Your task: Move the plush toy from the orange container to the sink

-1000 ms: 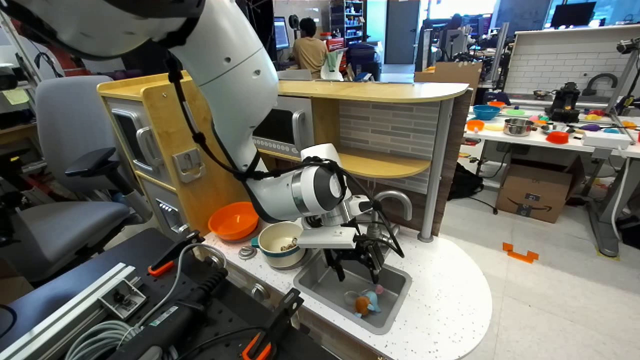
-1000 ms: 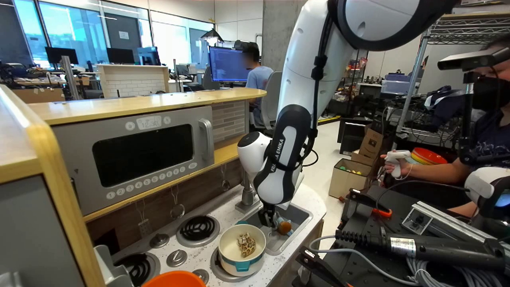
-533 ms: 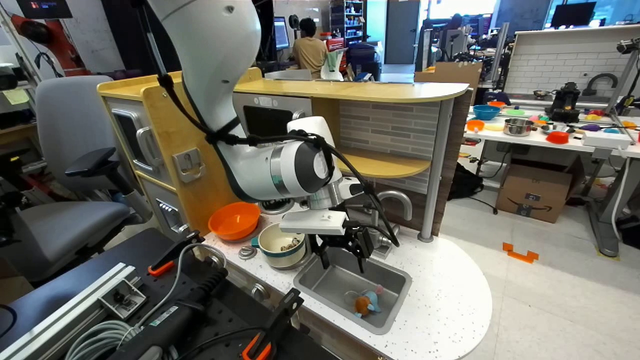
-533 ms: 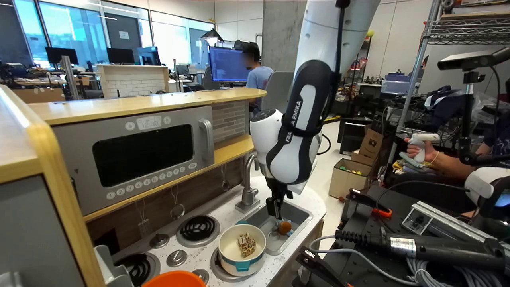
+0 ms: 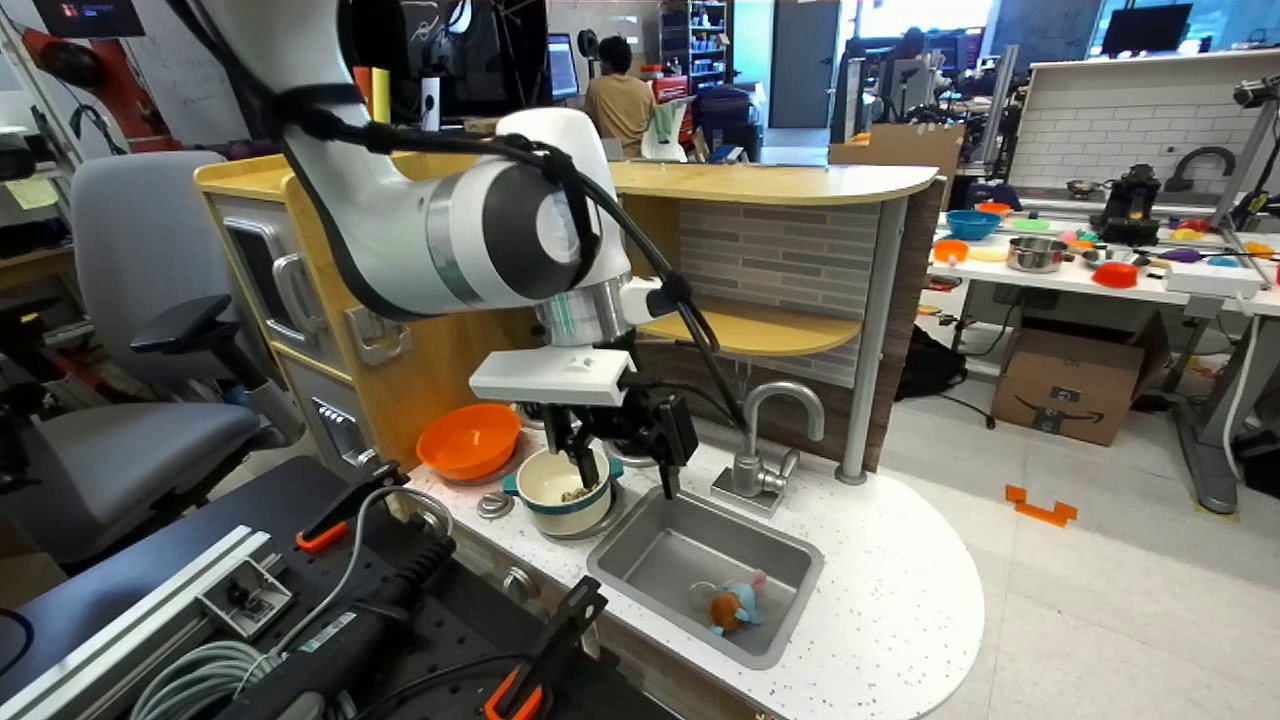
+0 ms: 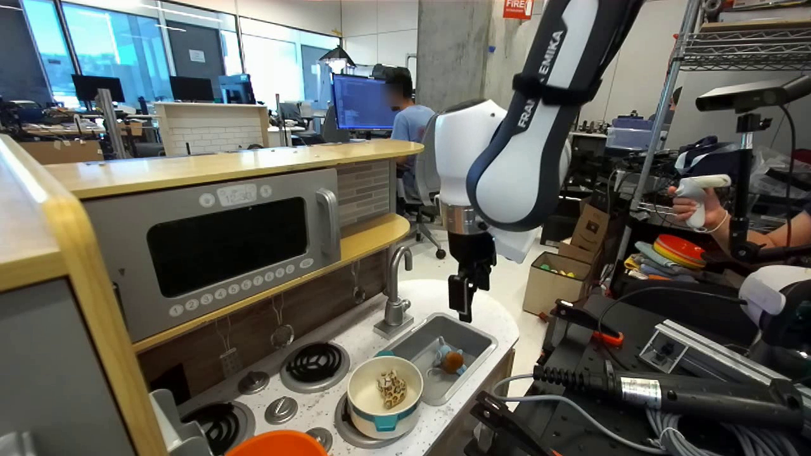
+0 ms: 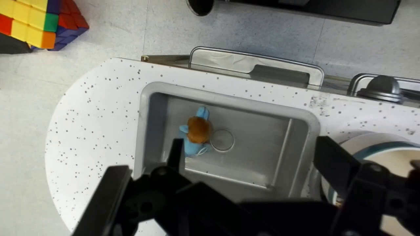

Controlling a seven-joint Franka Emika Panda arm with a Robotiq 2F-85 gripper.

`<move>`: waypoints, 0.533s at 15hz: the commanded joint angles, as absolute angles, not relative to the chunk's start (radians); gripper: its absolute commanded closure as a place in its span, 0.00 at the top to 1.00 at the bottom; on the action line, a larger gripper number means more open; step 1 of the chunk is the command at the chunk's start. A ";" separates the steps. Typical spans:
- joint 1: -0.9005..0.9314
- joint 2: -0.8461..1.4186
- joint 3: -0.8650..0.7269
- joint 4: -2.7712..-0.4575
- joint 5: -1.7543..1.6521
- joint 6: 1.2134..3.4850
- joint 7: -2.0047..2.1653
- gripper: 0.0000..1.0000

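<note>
The toy lies in the sink, just beside its round drain. The gripper hangs higher than the sink, its fingers spread well apart; whether it is exactly over the sink, I cannot well judge. Near the sink stands the pot; farther from it is the orange bowl.

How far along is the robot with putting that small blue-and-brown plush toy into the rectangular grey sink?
Done, it seems: the small blue-and-brown plush toy lies inside the rectangular grey sink. Under way: nothing is being carried; the black two-fingered hand hangs open, apart from the toy. Left: with the toy there, perhaps only moving the white robot arm away.
</note>
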State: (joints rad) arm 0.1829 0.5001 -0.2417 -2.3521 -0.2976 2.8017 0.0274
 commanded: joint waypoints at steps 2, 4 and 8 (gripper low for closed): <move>0.179 0.203 -0.238 -2.588 -0.405 2.774 -0.001 1.00; 0.156 0.093 -0.216 -2.668 -0.437 2.764 -0.007 1.00; 0.106 -0.119 -0.154 -2.785 -0.446 2.647 -0.037 1.00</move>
State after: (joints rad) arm 0.1648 0.0741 -0.2079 -2.6777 -0.4103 2.7466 -0.0062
